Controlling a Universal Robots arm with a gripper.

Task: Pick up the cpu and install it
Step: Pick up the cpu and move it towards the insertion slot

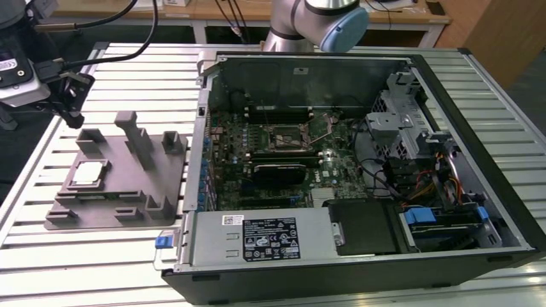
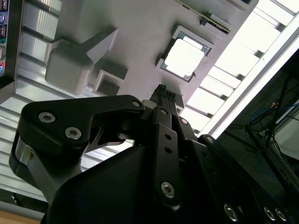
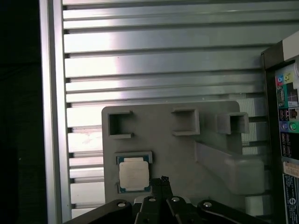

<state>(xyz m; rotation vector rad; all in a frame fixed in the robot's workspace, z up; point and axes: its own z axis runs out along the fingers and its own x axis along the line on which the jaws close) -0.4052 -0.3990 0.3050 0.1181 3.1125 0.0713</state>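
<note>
Cpu [image 1: 88, 173], a small flat square chip with a pale metal top, lies flat in a shallow square recess of a grey plastic tray [image 1: 119, 192] with upright blocks. In both wrist views the chip [image 2: 185, 58] [image 3: 134, 174] looks bright against the tray [image 2: 135, 42] [image 3: 159, 140].

The black gripper [image 1: 75, 121] hangs above the tray and clear of the chip, touching nothing. In both wrist views its two thin fingers are pressed together with nothing between them, their tips [image 2: 163, 89] [image 3: 162, 179] pointing near one corner of the chip.

The tray rests on a slatted metal table [image 1: 128, 70]. On the exterior view's right of the tray lies an open computer case [image 1: 503, 192]. A square metal socket [image 1: 288, 135] sits on its green circuit board [image 1: 256, 150].
</note>
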